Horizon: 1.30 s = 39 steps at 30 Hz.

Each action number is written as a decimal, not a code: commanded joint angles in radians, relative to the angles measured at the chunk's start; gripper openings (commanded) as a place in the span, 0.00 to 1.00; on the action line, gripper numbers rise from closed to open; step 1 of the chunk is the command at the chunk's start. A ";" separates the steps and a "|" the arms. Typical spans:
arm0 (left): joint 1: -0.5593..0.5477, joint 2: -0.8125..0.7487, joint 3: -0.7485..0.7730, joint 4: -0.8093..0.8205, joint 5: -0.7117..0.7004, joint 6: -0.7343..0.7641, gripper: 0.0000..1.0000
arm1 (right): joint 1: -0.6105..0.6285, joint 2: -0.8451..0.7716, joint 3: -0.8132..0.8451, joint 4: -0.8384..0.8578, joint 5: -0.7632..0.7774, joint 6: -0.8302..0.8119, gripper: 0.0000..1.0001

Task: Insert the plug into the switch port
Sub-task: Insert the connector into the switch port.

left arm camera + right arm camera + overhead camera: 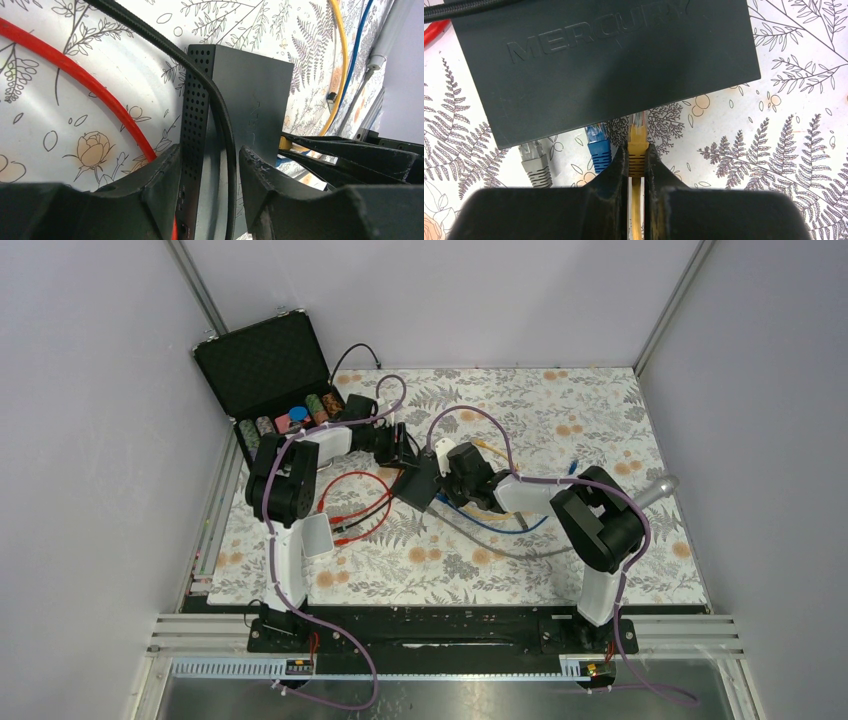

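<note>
Right wrist view: right hand (636, 172) pinching the yellow plug (637, 145), tip right at the switch (614, 60). Left hand (209, 155) straddles the switch, can't tell if it's gripping.

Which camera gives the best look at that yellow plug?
The right wrist view: the yellow plug sits centred, pinched in the right claw. Left wrist shows a yellow sliver; overhead, the right arm hides it.
</note>
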<state>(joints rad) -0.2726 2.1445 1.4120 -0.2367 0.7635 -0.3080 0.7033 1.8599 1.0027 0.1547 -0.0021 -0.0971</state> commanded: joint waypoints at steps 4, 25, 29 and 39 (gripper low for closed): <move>-0.201 0.015 -0.092 -0.194 0.288 0.009 0.43 | 0.043 0.056 0.087 0.178 -0.155 0.057 0.00; -0.271 -0.042 -0.274 0.162 0.482 -0.218 0.41 | 0.031 0.084 0.082 0.230 -0.167 0.172 0.00; -0.283 -0.022 -0.251 0.119 0.476 -0.203 0.41 | 0.030 0.125 0.168 0.132 -0.150 0.149 0.00; -0.258 -0.029 -0.189 -0.032 0.398 -0.136 0.42 | 0.030 0.123 0.143 0.039 -0.076 0.169 0.00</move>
<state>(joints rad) -0.3027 2.0834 1.2488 0.0441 0.7372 -0.3241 0.6899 1.9152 1.1587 -0.0940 -0.0093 0.0273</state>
